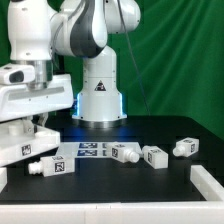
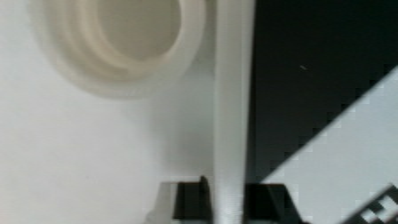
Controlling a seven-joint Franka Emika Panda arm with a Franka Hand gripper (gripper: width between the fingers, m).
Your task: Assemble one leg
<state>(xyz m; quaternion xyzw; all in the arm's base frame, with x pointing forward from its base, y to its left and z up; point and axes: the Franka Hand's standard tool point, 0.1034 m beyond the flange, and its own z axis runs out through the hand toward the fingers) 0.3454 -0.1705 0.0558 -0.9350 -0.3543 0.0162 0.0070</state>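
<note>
Robot hand (image 2: 222,198) pinching the edge of a white panel (image 2: 107,130) above a black worktop (image 1: 120,185)
I see the hand narrow, fingers tight on either side of the panel edge. The leg (image 1: 50,167) lies on its side just beside the panel; three more lie at the marker board's right end and to the right of it. I judge it light, stiff, smooth plastic, best gripped across its flat sides
</note>
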